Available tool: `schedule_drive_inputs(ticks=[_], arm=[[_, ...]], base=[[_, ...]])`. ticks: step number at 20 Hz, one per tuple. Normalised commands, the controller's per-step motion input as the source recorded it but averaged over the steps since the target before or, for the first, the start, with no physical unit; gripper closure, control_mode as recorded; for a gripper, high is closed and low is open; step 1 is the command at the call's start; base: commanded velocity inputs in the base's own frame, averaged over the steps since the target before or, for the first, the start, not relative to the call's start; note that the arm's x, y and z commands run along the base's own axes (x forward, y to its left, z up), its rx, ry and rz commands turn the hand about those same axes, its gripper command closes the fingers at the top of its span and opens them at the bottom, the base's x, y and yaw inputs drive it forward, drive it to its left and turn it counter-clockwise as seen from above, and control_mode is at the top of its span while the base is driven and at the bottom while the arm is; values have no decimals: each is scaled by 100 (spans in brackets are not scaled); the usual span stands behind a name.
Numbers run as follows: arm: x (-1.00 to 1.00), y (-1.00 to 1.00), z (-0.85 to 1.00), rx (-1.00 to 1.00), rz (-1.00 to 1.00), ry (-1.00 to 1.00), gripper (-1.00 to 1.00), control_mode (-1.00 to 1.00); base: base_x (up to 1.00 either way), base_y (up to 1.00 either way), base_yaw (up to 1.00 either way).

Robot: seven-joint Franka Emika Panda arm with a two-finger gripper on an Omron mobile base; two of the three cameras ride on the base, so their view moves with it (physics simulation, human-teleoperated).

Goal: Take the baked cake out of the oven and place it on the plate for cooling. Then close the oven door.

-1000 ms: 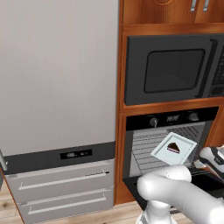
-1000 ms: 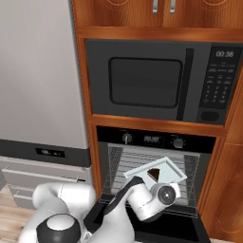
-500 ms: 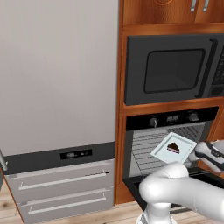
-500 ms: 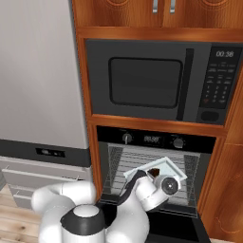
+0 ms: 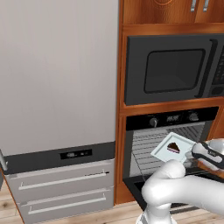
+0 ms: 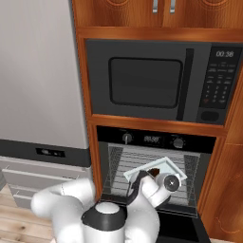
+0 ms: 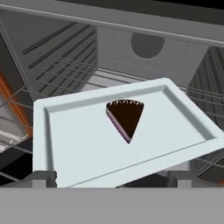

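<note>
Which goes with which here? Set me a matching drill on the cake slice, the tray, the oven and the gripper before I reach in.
Things:
1. cake slice
2. tray
3. oven
4. gripper

Descriptions:
A. pale, flat, resting on a wire rack
B. open, poised at the tray's near edge
C. dark wedge lying on the tray
D. below the microwave, cavity exposed

Pairs: 1-C, 2-A, 3-D, 4-B

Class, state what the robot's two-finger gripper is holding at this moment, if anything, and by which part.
Nothing is held. The gripper is open at the near edge of the pale rectangular tray carrying the dark chocolate cake slice.
</note>
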Motion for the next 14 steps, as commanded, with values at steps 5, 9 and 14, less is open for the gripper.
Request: schedule_drive_inputs(ticks=[5,9,14], arm=[[26,0,-31,0,0,-2,-100,-100],[20,0,-26,0,0,-1,-100,-100],[16,0,-22,0,0,0,-100,-100]], base=[[0,0,0],[0,0,0],[0,0,0]])
